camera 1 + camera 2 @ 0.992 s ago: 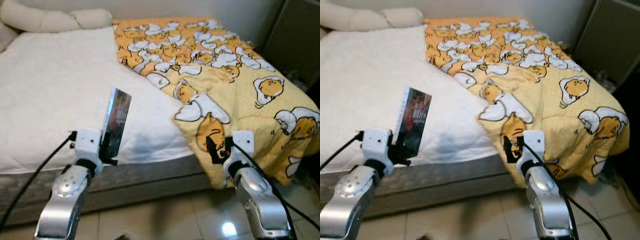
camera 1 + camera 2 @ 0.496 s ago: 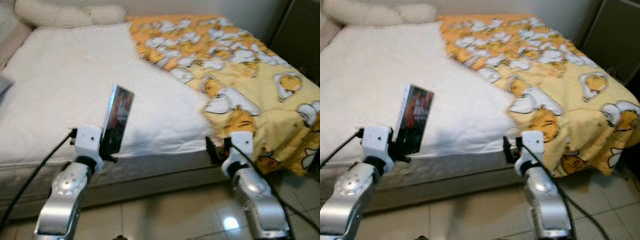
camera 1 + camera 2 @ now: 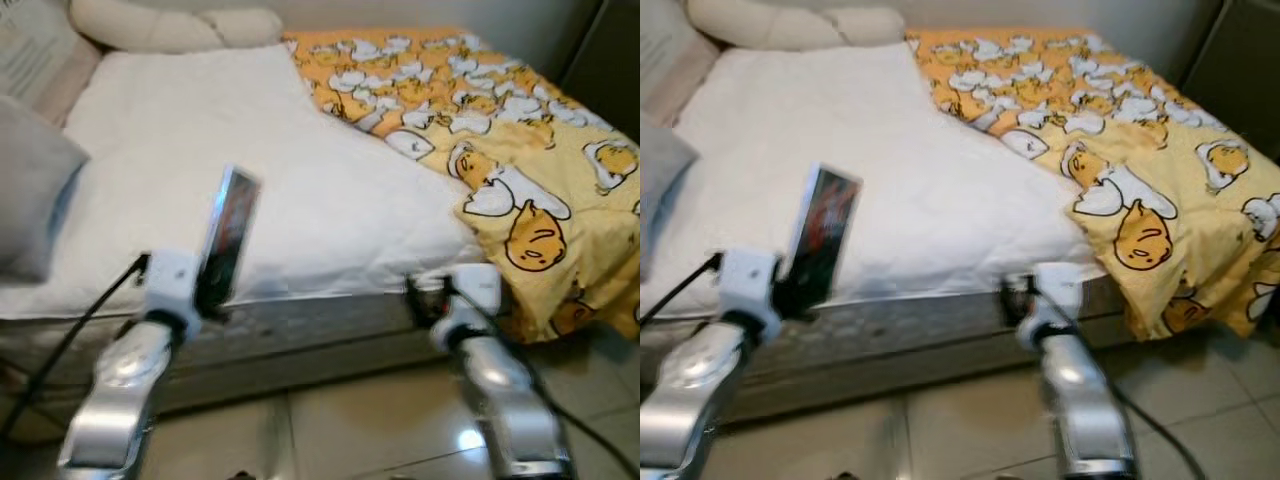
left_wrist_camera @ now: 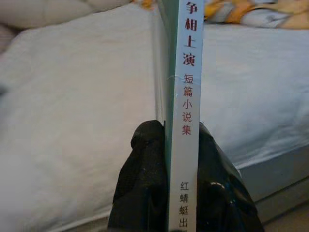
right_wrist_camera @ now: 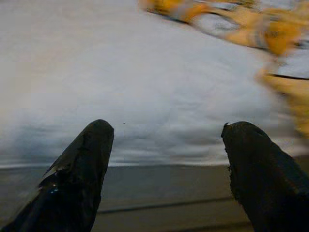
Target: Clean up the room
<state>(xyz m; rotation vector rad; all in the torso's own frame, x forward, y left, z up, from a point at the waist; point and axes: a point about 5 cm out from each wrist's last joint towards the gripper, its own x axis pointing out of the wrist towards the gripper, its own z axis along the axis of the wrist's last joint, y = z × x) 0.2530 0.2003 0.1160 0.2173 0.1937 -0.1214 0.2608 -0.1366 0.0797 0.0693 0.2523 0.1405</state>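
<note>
- Left eye view: the left gripper [image 3: 215, 290] holds a book [image 3: 228, 235] upright by its lower end, out in front of the robot at the near edge of the bed [image 3: 250, 180].
- Left wrist view: both black fingers [image 4: 145, 183] are pressed against the book's two covers, with the spine facing the camera, so the grip looks firm.
- The right gripper [image 5: 166, 164] hangs at the bed's edge with its fingers spread wide and nothing between them.
- I'd judge the step in hand to be carrying the book away to wherever it belongs; no shelf or table for it can be seen from here.
- The next move likely calls for keeping the book steady while the robot walks, then finding a proper spot and setting it down flat or standing.
- The yellow blanket [image 3: 520, 140] lies spread mostly flat over the right part of the bed, spilling off the side; pillows [image 3: 170, 25] sit at the head. Straightening the blanket may be a later job.
- The spine carries red Chinese characters: "争相上演", then smaller "短篇小说集" ("short story collection"), and lower down "红蜻蜓出", cut off at the frame edge.
- The cover picture is dark and too blurred to read.
</note>
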